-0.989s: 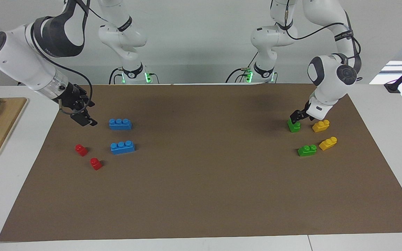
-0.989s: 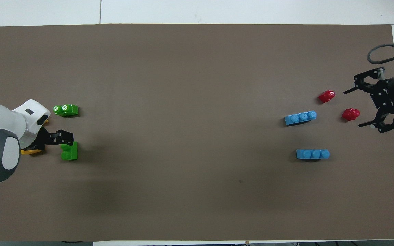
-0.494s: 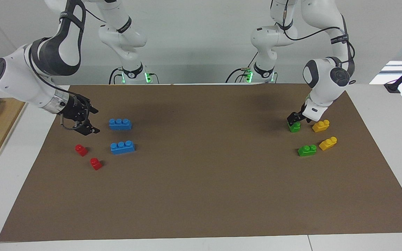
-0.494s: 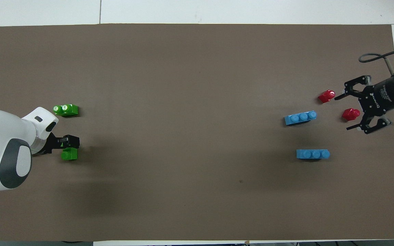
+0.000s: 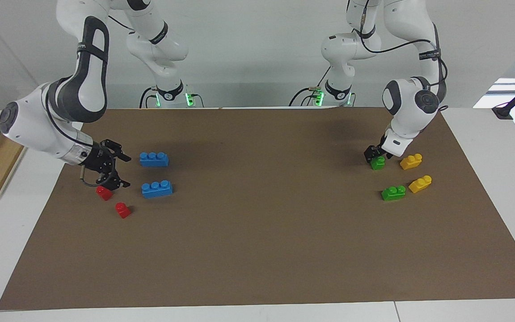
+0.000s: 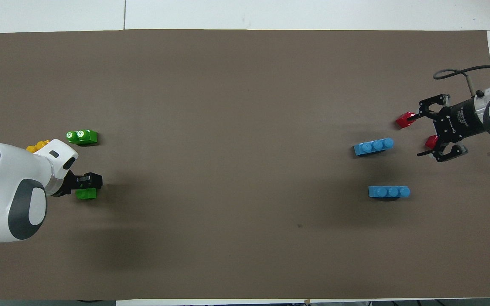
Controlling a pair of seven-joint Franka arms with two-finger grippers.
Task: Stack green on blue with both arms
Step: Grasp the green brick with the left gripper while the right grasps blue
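Looking down at the brown mat (image 5: 257, 250), you see your left gripper (image 5: 375, 155) low on the green brick (image 5: 378, 163) nearer the robots, at the left arm's end; you cannot tell if its fingers have clamped it. Your right gripper (image 5: 119, 171) hangs wide open, holding nothing, over the mat beside the two blue bricks (image 5: 154, 159) (image 5: 157, 189), well above the red bricks (image 5: 103, 192).

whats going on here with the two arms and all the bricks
Two robot arms are working at opposite ends of a brown mat. The left gripper is down on a green brick, the one nearer the robots. The right gripper, jaws open, is beside the two blue bricks, well above the red bricks. Nothing is stacked yet; every brick sits on the mat.
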